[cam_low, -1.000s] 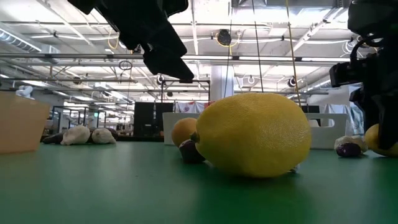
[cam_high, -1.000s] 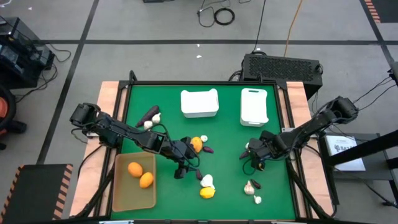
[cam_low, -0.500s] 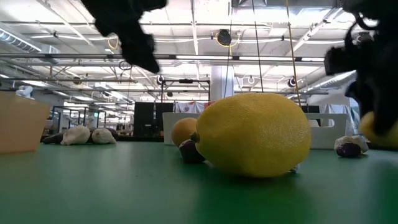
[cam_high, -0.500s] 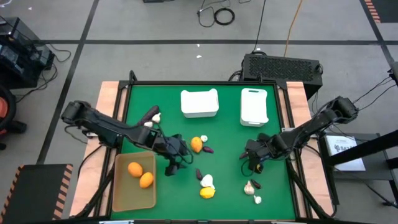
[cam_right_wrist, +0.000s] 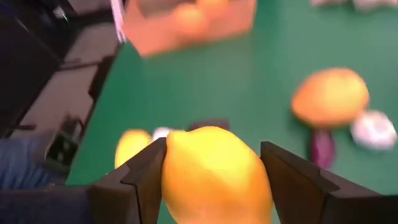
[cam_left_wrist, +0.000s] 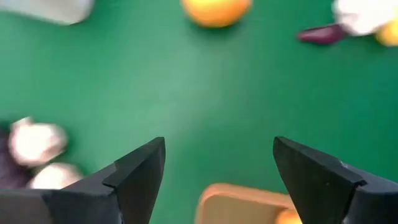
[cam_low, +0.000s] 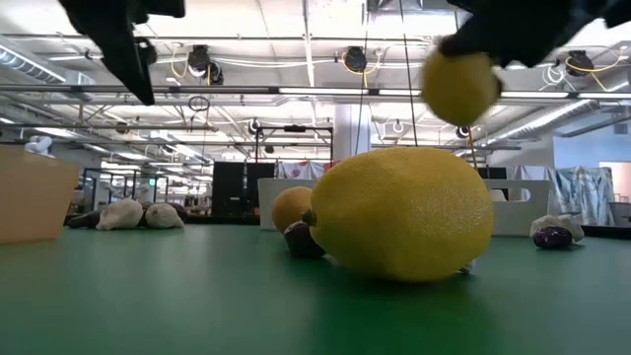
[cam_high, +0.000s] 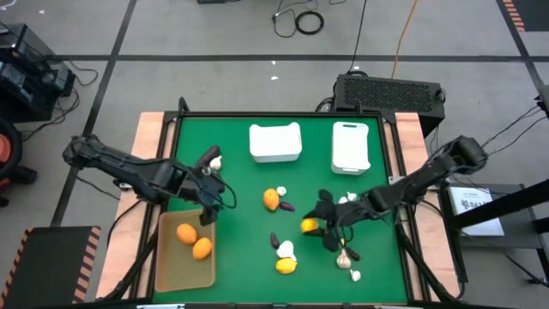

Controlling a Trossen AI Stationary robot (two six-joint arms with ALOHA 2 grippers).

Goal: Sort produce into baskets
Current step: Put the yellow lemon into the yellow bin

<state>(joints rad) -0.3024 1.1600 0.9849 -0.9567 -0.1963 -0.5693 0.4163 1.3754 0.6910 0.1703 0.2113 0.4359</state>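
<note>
The right gripper (cam_high: 314, 225) holds a yellow fruit (cam_high: 308, 226) over the green table (cam_high: 240, 184). At its nine o'clock, the left gripper (cam_high: 208, 206) hangs empty beside the tan tray (cam_high: 168, 266), which holds two orange fruits (cam_high: 194, 240).

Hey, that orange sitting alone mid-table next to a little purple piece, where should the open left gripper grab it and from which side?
Take the orange across its middle, coming straight down from above. It is roundish and rests on the mat, so its sides are free for the fingers. A purple piece and a white bulb sit close on the side away from the left gripper, so close along the other axis.
</note>
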